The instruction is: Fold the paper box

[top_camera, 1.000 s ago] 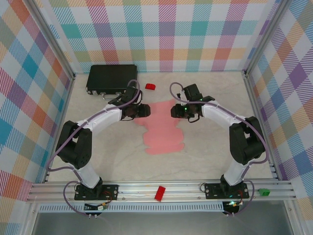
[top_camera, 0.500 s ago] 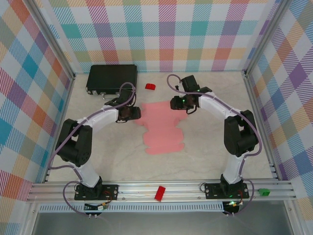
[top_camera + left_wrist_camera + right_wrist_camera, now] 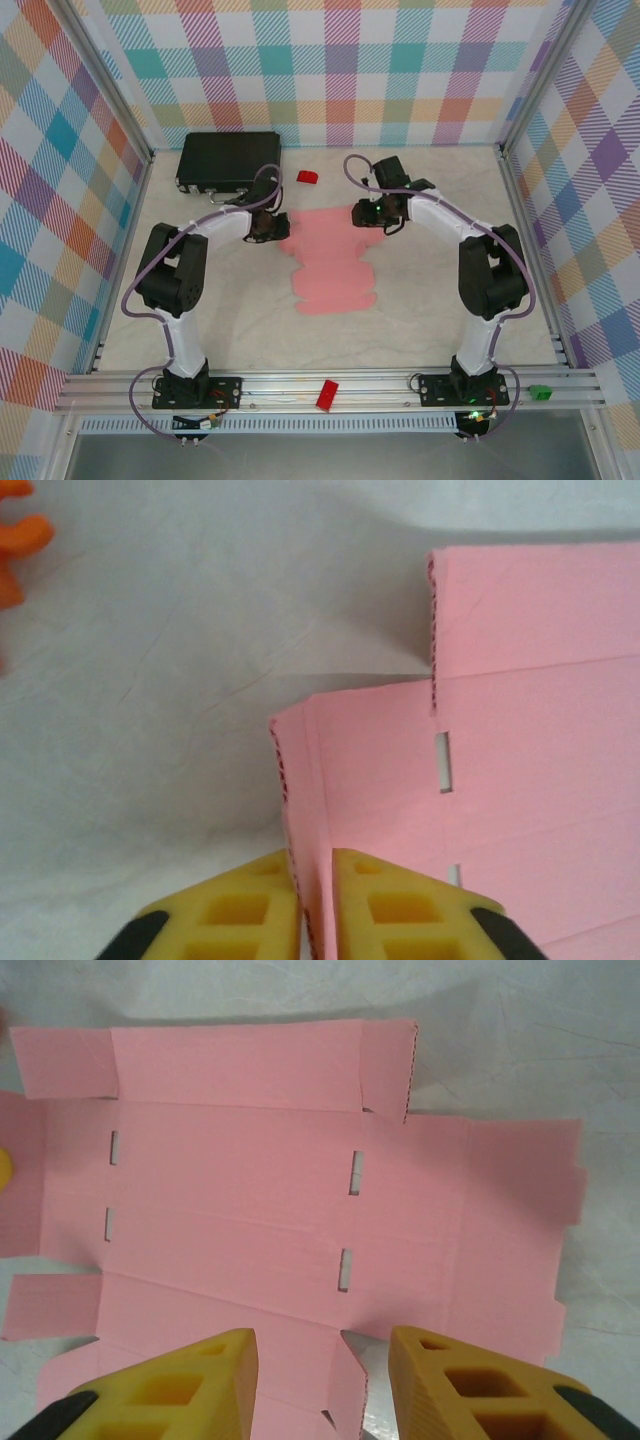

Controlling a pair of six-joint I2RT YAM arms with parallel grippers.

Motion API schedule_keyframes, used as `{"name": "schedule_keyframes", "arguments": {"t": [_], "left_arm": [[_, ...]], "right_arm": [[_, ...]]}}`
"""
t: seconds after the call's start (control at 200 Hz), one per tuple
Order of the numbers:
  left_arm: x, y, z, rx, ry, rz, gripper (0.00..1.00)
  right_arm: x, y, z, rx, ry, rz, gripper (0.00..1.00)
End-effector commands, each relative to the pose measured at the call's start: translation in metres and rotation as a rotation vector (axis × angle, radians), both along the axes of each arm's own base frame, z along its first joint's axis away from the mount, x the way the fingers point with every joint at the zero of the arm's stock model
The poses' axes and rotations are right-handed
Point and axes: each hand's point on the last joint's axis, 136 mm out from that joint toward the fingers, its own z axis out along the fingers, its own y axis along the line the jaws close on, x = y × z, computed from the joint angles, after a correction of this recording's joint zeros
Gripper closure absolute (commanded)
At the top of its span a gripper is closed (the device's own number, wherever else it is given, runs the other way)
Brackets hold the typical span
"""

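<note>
Pink card: you have the paper box (image 3: 335,262) lying as a flat die-cut sheet on the worktop (image 3: 200,330), between the two sets of jaws.

Left jaws: pressed almost together, with the yellow pads (image 3: 235,910) pinching an upturned flap at the sheet's corner. The rest of the sheet spreads flat to their right.

Right jaws: spread, with the pads (image 3: 470,1390) over the sheet's edge and a short flap seen between them. You cannot tell whether the pads touch the card. Slots and side flaps lie flat ahead of them.

Around: the black hard case (image 3: 228,160) lies beyond the left jaws, well apart from the sheet. A small red block (image 3: 307,177) lies between the case and the right jaws, near the sheet's far edge but apart from it. A second red block (image 3: 326,394) sits on the near rail (image 3: 420,392).
</note>
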Motion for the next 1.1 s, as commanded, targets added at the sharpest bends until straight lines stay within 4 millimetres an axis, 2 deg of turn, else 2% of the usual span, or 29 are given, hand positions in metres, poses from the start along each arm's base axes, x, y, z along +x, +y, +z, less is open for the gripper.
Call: {"name": "schedule_keyframes", "arguments": {"t": [0.0, 0.32, 0.375, 0.415, 0.59, 0.75, 1.095], "left_arm": [[0.010, -0.013, 0.005, -0.036, -0.017, -0.092, 0.90], [0.027, -0.031, 0.028, -0.034, -0.149, -0.252, 0.95], [0.034, -0.037, 0.039, -0.048, -0.220, -0.278, 0.97], [0.036, -0.041, 0.045, -0.054, -0.261, -0.300, 1.00], [0.032, -0.056, 0.063, -0.032, -0.390, -0.422, 1.00], [0.027, -0.067, 0.068, -0.009, -0.420, -0.518, 1.00], [0.020, -0.074, 0.093, -0.029, -0.507, -0.563, 1.00]], "right_arm": [[0.001, -0.013, 0.012, 0.005, -0.025, -0.008, 0.60], [0.025, -0.052, 0.022, 0.015, -0.097, -0.014, 0.58], [0.029, -0.055, 0.025, 0.024, -0.120, 0.020, 0.55], [0.032, -0.054, 0.028, 0.038, -0.145, 0.067, 0.52], [0.038, -0.037, 0.043, 0.062, -0.306, 0.315, 0.44], [0.039, -0.020, 0.052, 0.097, -0.392, 0.480, 0.40], [0.039, 0.007, 0.041, 0.251, -0.235, 0.632, 0.45]]}}
